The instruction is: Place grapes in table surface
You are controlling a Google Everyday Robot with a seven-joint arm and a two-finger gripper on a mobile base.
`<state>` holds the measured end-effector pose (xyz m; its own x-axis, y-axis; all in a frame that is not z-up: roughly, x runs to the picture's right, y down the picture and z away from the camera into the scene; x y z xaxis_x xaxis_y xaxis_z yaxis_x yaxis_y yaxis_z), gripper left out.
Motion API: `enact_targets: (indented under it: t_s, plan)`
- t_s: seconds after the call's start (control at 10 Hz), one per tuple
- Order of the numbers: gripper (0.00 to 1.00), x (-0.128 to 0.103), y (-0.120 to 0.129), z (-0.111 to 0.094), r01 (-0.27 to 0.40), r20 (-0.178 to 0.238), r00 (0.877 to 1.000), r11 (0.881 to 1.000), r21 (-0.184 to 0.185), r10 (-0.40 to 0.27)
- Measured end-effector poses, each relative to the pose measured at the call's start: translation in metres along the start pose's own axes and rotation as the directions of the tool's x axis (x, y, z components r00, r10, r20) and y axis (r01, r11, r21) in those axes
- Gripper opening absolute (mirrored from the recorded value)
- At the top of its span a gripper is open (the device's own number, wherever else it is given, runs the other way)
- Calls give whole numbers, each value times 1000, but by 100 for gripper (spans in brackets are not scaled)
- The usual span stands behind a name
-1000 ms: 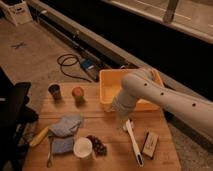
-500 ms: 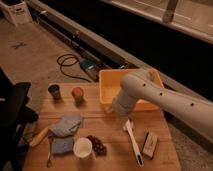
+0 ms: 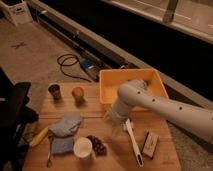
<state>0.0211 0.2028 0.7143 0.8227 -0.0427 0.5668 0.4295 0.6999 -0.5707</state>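
Gripper [image 3: 116, 118] is hanging low over the tabletop [image 3: 112, 159], just in front of the yellow bin [image 3: 106, 85], at the end of the white arm [image 3: 165, 107]. Whether it is wide or narrow, I cannot tell; nothing is showing in it. Grapes [image 3: 97, 145] are lying on the tabletop, just beside the white cup [image 3: 82, 148] and apart from the gripper. Judgement: the grasping is still to come, since the bunch is resting on the planks with nothing gripping it; the arm is still coming down towards it. No brand, label or writing is reading legibly anywhere, including on the small block [image 3: 149, 144] near the white brush [image 3: 133, 142].
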Motion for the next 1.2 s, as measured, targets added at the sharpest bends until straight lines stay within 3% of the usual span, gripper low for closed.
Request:
enact_targets:
  t_s: [0.2,0.8,1.1,1.2]
  plan:
    - [65,-9,4,29,12,53,999,999,-35,-10]
    - [65,-26,16,82,47,164,986,991,-128,-25]
    - [65,-18,24,105,38,259,966,988,-148,1]
    - [65,-17,25,106,38,267,964,988,-149,3]
